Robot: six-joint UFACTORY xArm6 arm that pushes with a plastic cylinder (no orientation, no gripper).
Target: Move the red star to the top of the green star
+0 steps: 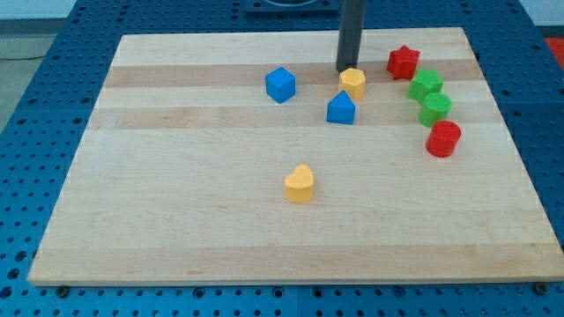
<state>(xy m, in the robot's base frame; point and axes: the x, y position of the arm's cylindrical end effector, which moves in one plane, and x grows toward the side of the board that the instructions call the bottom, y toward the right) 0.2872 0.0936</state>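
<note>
A: Start at the rod. Where do you read my tip [345, 70]?

B: You see it on the board [176, 220], touching or just short of the upper-left edge of the yellow hexagon block [353, 83]; the two cannot be told apart there. It is a bare rod, so you have nothing to log as wide, narrow or holding.

A: Take the yellow hexagon block as your landmark. What lies nearest?

B: The blue house-shaped block [341, 108] sits just below it, near but apart. The blue cube [280, 84] is to its left, level with it, with a clear gap.

A: And the task's pieces?

B: The red star [404, 62] is to the right of the landmark and slightly higher, near the board's top edge. The green star [426, 85] is further right, level with the landmark, so just below-right of the red star, close or touching.

A: The rest?

B: A green round block [435, 109] is right and below the landmark, against the green star. A red cylinder [443, 139] is lower still on that side. A yellow heart [300, 184] lies well below the landmark, slightly left.
</note>
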